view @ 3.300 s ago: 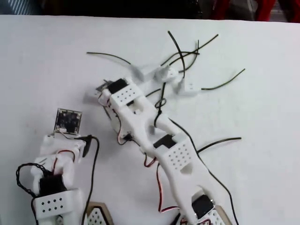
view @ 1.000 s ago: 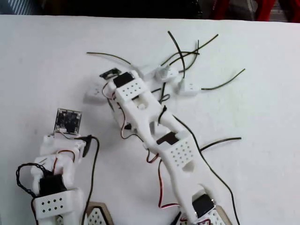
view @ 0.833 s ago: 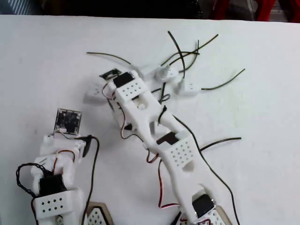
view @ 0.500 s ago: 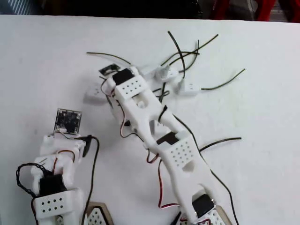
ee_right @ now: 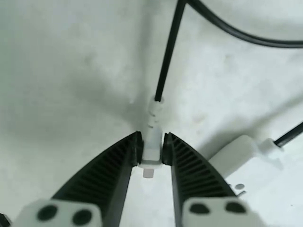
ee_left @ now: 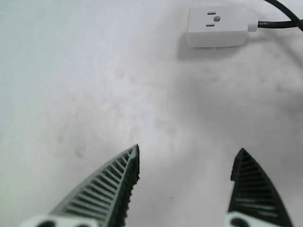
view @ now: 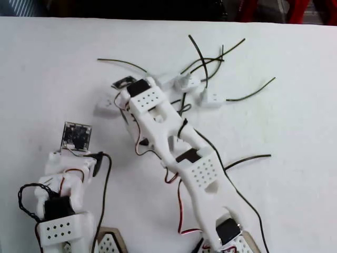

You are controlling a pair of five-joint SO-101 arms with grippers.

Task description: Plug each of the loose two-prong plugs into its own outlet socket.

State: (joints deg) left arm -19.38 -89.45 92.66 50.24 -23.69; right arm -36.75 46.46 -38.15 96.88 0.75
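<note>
At the table's left side the left arm point(view: 63, 184) has stayed in place. Its gripper point(ee_left: 189, 150) is spread wide above the bare table point(ee_left: 71, 71), and an outlet socket point(ee_left: 217, 27) lies well ahead of it. Toward the middle, the right arm point(view: 174, 142) has swung a little further out and to the right, so this socket is now uncovered. The right gripper point(ee_right: 152, 136) is clamped on a white plug point(ee_right: 152, 124), near another socket point(ee_right: 241, 161). From above, the arm's wrist covers the plug. Further right, a far socket point(view: 213, 98) lies among tangled black cords point(view: 208, 60).
</note>
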